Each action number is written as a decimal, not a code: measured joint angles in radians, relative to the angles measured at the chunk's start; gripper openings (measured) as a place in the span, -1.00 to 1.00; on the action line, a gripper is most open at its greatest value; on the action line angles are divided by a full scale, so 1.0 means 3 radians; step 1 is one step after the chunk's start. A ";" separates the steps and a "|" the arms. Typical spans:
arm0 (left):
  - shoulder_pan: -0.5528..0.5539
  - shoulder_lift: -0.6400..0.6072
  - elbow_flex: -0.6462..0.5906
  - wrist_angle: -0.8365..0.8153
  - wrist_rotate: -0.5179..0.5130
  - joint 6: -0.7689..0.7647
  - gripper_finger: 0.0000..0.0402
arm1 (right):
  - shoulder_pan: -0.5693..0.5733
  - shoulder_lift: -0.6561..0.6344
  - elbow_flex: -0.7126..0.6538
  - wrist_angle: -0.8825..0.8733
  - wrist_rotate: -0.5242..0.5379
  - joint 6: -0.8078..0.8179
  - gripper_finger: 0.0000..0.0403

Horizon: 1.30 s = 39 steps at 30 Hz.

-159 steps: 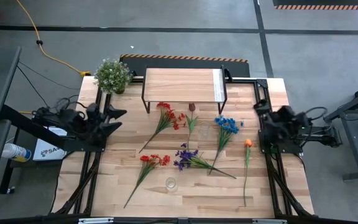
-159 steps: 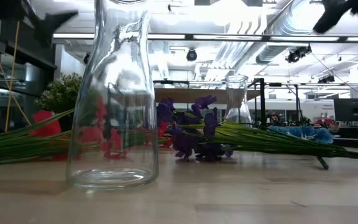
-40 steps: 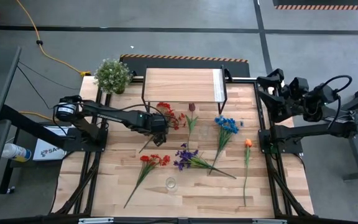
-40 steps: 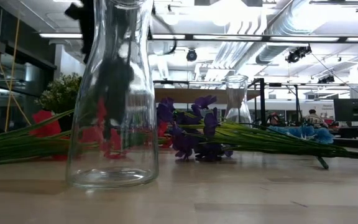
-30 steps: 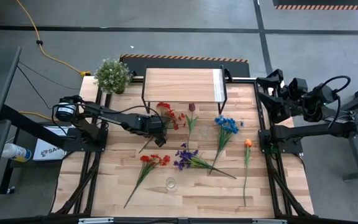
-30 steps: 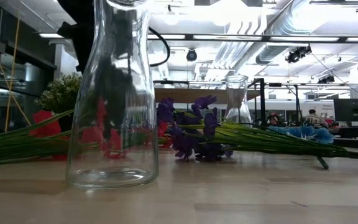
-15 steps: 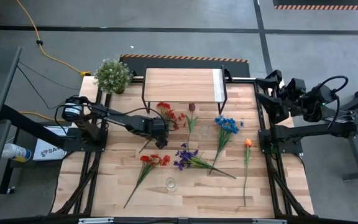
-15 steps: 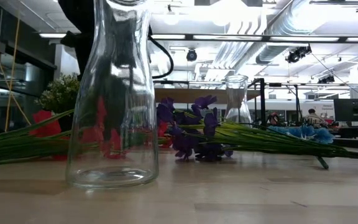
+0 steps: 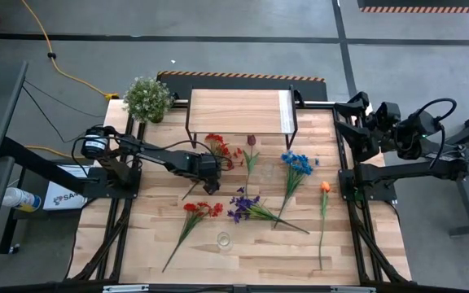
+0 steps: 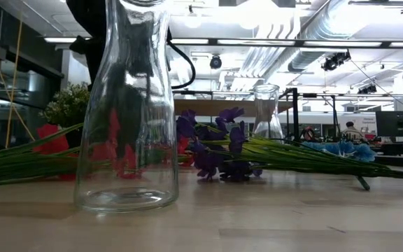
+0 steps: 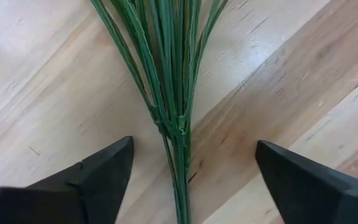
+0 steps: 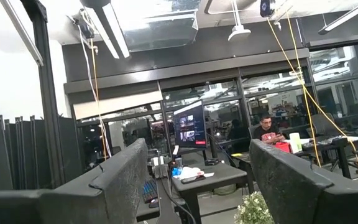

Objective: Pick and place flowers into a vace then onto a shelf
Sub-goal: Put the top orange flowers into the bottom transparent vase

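Several flowers lie flat on the wood table: a red one (image 9: 218,148) by the shelf (image 9: 238,110), a maroon one (image 9: 251,140), a blue one (image 9: 297,163), an orange one (image 9: 325,187), a purple one (image 9: 243,203) and a second red one (image 9: 202,209). A glass vase (image 9: 224,240) stands near the front edge, a second one (image 9: 267,172) mid-table. My left gripper (image 9: 208,181) points down, open, over the first red flower's stem (image 11: 179,124), one finger on either side of it, apart from it. My right gripper (image 12: 197,144) is open, raised at the right (image 9: 351,110).
A bushy potted plant (image 9: 147,98) stands at the far left corner. In the low view the near vase (image 10: 128,105) fills the foreground, the left arm showing through and beside it. Bare wood lies along the near edge, left and right of the vase.
My left gripper has sunk toward the table over the red flower's stem, turning a long way to point down. The flowers and vases lie as before.
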 joint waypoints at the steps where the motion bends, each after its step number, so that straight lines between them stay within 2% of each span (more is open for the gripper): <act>1: 0.0000 0.0001 0.0000 -0.0003 0.0005 -0.0012 0.73 | 0.0000 0.0000 0.0000 0.0000 0.0000 0.0000 0.34; 15: -0.0004 0.0005 -0.0005 0.0020 -0.0111 -0.0117 -0.31 | 0.0000 0.0000 0.0000 0.0000 -0.0001 -0.0005 0.34; 22: -0.0006 0.0008 -0.0005 0.0021 -0.0217 0.0043 -0.85 | 0.0000 0.0000 0.0000 0.0000 -0.0001 0.0000 0.34; 30: -0.0009 -0.0021 -0.0003 -0.0061 -0.0307 0.0186 -0.82 | 0.0000 0.0000 0.0000 0.0000 -0.0001 0.0000 0.34; 39: -0.0001 -0.0331 0.0000 -0.0585 -0.0536 0.0268 -0.85 | 0.0000 0.0001 0.0000 0.0000 -0.0001 0.0000 0.34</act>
